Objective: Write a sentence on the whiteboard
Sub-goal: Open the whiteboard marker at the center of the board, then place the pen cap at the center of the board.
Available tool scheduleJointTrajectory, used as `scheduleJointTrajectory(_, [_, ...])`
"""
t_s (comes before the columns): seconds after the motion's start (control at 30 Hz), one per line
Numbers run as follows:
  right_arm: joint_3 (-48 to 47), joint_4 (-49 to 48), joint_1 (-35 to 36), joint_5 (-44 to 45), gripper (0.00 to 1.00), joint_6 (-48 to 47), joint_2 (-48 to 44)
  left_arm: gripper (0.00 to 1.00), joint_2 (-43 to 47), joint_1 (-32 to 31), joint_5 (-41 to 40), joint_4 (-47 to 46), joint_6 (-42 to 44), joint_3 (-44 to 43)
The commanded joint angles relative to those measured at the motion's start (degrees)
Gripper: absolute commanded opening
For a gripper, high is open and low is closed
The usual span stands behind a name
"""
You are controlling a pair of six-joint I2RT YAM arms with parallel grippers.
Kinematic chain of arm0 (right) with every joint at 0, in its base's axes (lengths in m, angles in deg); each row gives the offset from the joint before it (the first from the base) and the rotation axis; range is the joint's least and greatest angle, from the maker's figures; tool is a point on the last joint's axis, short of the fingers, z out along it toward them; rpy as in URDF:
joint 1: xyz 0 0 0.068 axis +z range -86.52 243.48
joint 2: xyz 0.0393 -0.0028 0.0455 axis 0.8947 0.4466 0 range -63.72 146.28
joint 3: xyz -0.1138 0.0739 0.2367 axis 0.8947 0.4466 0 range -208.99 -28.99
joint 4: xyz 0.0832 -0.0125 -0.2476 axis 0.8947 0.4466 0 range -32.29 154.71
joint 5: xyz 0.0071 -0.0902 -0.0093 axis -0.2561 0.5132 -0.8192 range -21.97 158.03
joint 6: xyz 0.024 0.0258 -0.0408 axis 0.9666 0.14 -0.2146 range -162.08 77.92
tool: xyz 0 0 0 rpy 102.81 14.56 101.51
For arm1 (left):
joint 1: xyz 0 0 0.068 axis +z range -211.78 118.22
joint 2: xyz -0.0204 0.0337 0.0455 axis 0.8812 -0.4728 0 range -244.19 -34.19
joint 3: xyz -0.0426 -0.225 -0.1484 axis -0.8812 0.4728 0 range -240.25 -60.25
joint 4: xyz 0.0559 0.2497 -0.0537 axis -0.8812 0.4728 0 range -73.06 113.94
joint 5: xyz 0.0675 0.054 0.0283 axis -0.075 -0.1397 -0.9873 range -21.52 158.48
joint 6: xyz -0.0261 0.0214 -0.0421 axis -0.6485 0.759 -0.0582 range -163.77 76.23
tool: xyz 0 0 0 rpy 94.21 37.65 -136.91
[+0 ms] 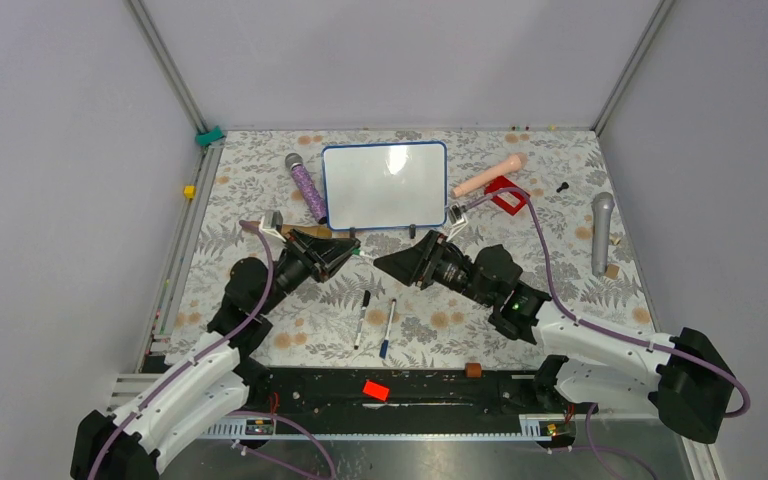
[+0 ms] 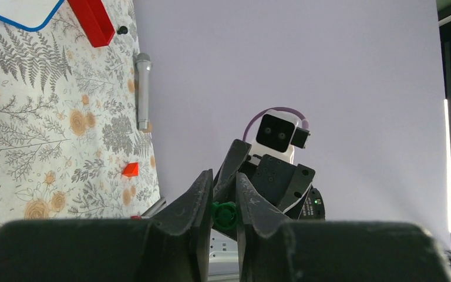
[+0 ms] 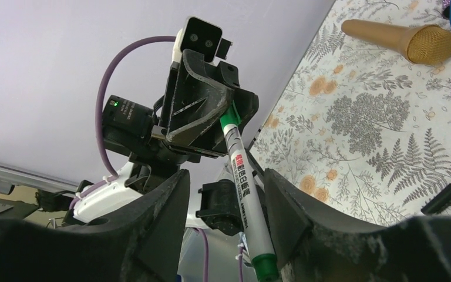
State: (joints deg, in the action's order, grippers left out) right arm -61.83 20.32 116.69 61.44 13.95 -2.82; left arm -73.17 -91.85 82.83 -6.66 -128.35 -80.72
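White and blank, the whiteboard (image 1: 385,185) stands at the far centre, so I judge that no writing has begun. My left gripper (image 2: 224,200) is clamped on one green end of the marker (image 3: 243,176). My right gripper (image 3: 224,176) has its jaws apart around the barrel. Next I should close them and pull the cap off.

The small white whiteboard (image 1: 385,185) with a thin blue rim was smooth and shiny. The flowery table cover (image 1: 260,190) looked dull and flat. The long silver microphone (image 1: 602,232) looked like brushed metal. The white plastic marker (image 3: 243,182) with green ends was smooth. The black plastic fingers (image 3: 158,217) of the right gripper (image 3: 226,176) looked dull and grainy.
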Motion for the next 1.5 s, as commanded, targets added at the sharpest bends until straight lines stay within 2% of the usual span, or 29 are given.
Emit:
scheduleJointTrajectory(0.0, [-4.63, 4.77, 0.48, -0.71, 0.56, -2.02, -0.72, 0.00, -0.81, -0.26, 1.94, -1.86, -1.08, -1.14])
scheduleJointTrajectory(0.17, [-5.34, 3.99, 0.39, -3.25, 0.50, -1.03, 0.68, 0.00, -1.96, -0.26, 3.37, -2.31, -0.96, -1.32])
scheduleJointTrajectory(0.33, [-5.11, 4.20, 0.39, -3.43, 0.38, -0.91, 0.53, 0.00, -2.22, -0.26, 4.03, -0.61, -0.88, -1.84])
scheduleJointTrajectory(0.57, [-4.16, 4.10, 0.40, -2.41, 0.36, -0.92, -0.73, 0.00, -2.77, -0.26, 4.91, -0.43, -0.85, -1.72])
scheduleJointTrajectory(0.6, [-4.04, 4.22, 0.40, -2.14, 0.33, -0.87, -0.92, 0.00, -2.74, -0.26, 4.86, -0.14, -0.85, -1.62])
scheduleJointTrajectory(0.7, [-3.77, 5.01, 0.36, -1.73, 0.07, -0.98, -1.71, 0.00, -2.79, 0.10, 4.43, 0.20, -1.06, -0.82])
scheduleJointTrajectory(0.73, [-3.65, 5.68, 0.35, -1.45, 0.01, -1.01, -2.05, 0.00, -2.80, 0.50, 4.62, 0.03, -1.20, -0.50])
scheduleJointTrajectory(0.83, [-2.35, 8.14, 0.24, -0.36, 0.00, -1.55, -3.84, 0.00, -2.59, 3.43, 6.13, 0.27, -0.94, 0.39])
scheduleJointTrajectory(0.93, [0.58, 12.74, -0.38, 0.93, 0.00, -2.67, -6.91, 0.00, -1.84, 9.68, 9.19, 2.34, 0.73, 1.38])
scheduleJointTrajectory(1.1, [6.43, 19.47, -2.38, 2.67, 0.00, -3.49, -14.29, 0.00, -0.91, 17.85, 11.72, 11.67, 8.30, 0.86])
scheduleJointTrajectory(1.2, [7.39, 25.16, -2.80, 4.24, 0.00, -5.53, -18.28, 0.00, -1.68, 18.73, 10.43, 16.44, 14.19, -0.34])
scheduleJointTrajectory(1.33, [3.68, 37.91, -2.94, 9.23, 0.00, -11.19, -20.40, 0.00, -4.99, 18.65, 4.60, 30.16, 25.72, -3.40])
scheduleJointTrajectory(1.47, [-0.90, 48.07, -2.94, 10.74, 0.00, -17.03, -17.59, 0.00, -8.52, 17.70, -0.67, 32.12, 30.45, -0.94])
